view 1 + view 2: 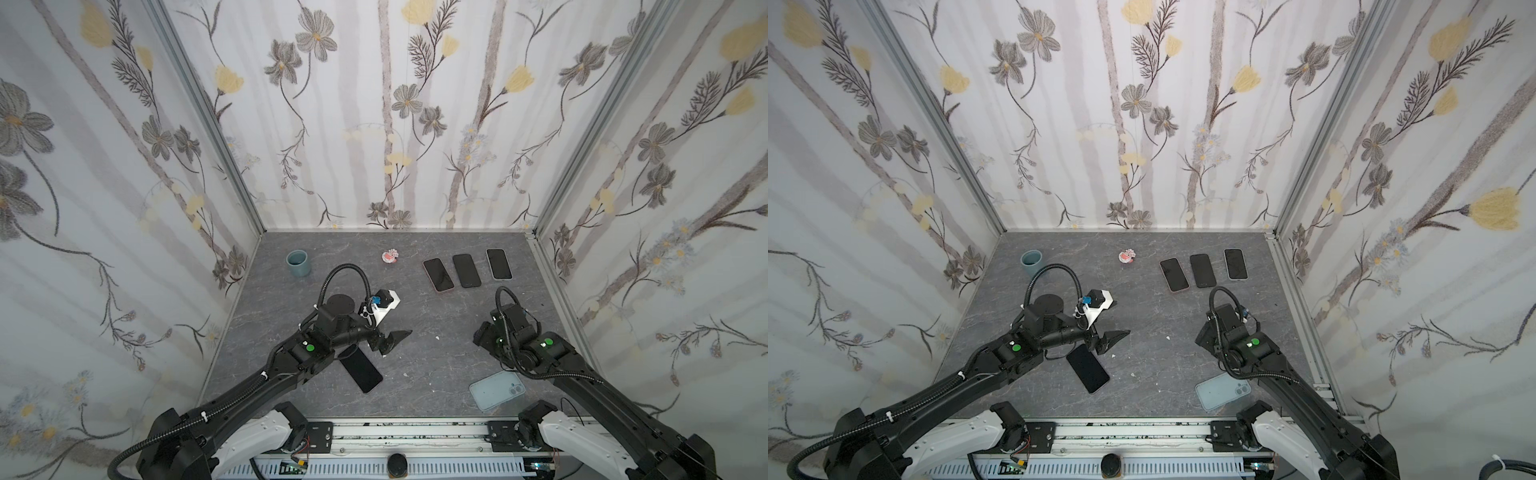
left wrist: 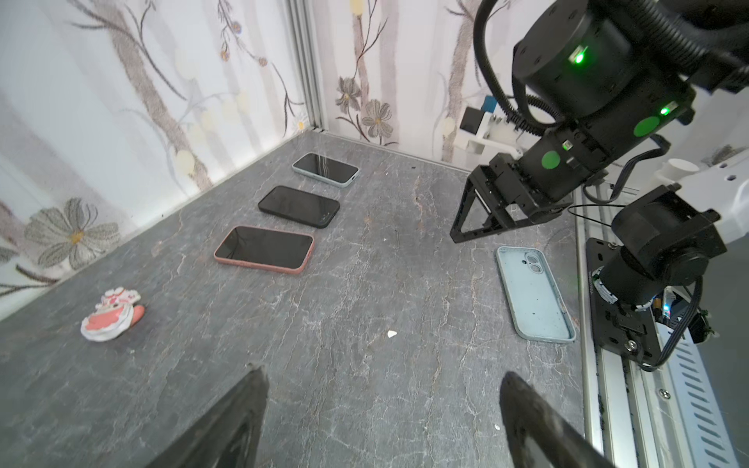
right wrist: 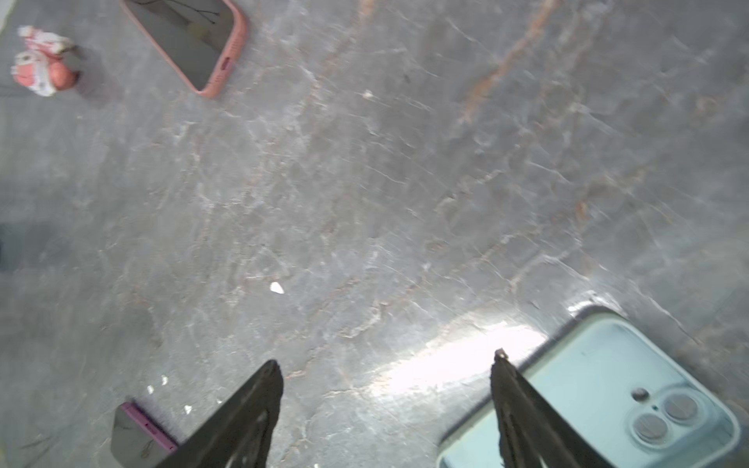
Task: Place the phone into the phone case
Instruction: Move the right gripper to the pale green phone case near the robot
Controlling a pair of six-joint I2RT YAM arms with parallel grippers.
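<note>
Phone (image 1: 360,371) lay flat and bare on the table (image 1: 436,324), close by the left arm. Phone case (image 1: 496,390) lay well apart, inside up, empty. Left hand (image 2: 381,372) was spread wide, holding nothing. Right hand (image 3: 387,360) was likewise released and empty, beside the case's corner. Nothing accomplished yet. Remaining, by my judgement: grasp the phone, carry it, seat it.

Soft, even light lies all round me and shadows are faint. My right wrist view is smeared with blur, with a white glare patch on the surface (image 3: 458,356) beside the pale blue case (image 3: 600,385). Both top views bend the walls (image 1: 83,208) at the edges. My left wrist view is sharp.
</note>
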